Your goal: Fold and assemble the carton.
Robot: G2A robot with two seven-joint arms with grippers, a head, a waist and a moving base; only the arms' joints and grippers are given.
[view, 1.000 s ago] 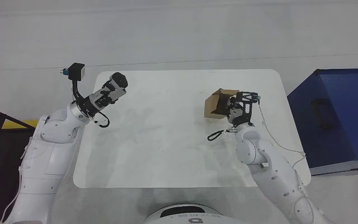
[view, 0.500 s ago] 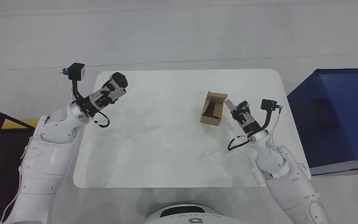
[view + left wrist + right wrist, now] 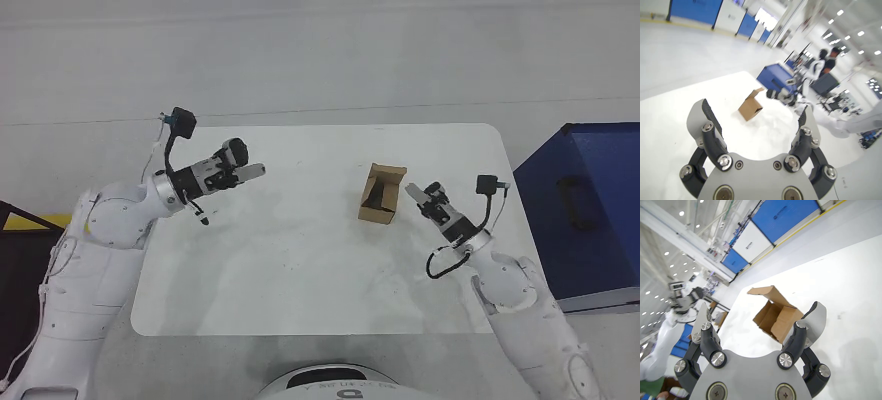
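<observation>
currently the carton point(image 3: 383, 193) sits on the right half of the white table point(image 3: 300, 280), toward the far edge. it lies on its side w/ one end open and a flap sticking up. right gripper point(image 3: 412, 188) is just beside that open end, fingers spread wide, nothing btwn them. left gripper point(image 3: 250, 172) hovers over the table's far-left part, well apart from the carton, also spread open & empty.

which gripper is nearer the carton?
The right gripper, open just beside the carton; the left gripper is far across the table.
</observation>
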